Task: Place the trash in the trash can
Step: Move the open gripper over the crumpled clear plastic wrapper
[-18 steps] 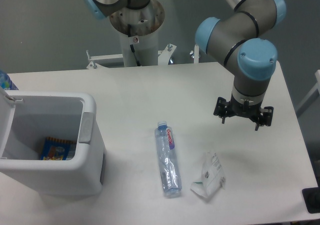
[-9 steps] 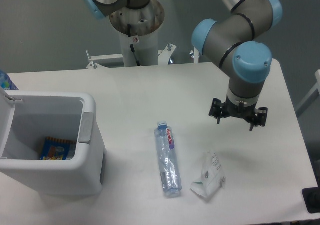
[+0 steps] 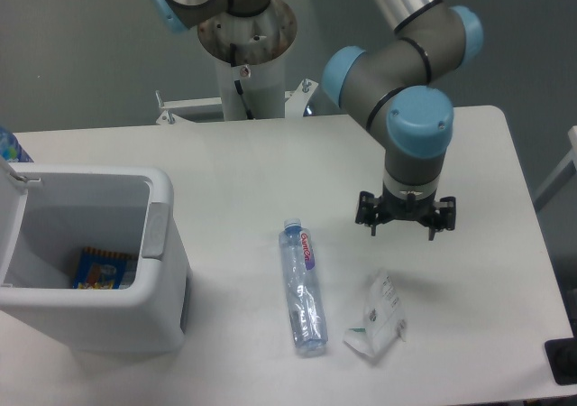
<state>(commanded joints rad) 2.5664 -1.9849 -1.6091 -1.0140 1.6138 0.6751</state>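
Camera view: the trash can (image 3: 167, 244) stands far left of the claw (image 3: 405, 223), which has shifted left since the earlier frame and now hangs over the table (image 3: 252, 162), fingers spread apart, holding nothing. The water bottle (image 3: 302, 286) lies below-left of it, long axis running near to far, cap at the far end. The white wrapper (image 3: 379, 317) lies just below it.

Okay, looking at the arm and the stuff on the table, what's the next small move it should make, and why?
Probably slide a little further toward the camera and lower over the wrapper. The gripper hangs above the table holding nothing, and the wrapper lies just in front of it, nearer than the bottle. Both pieces lie loose on the table, outside the trash can.
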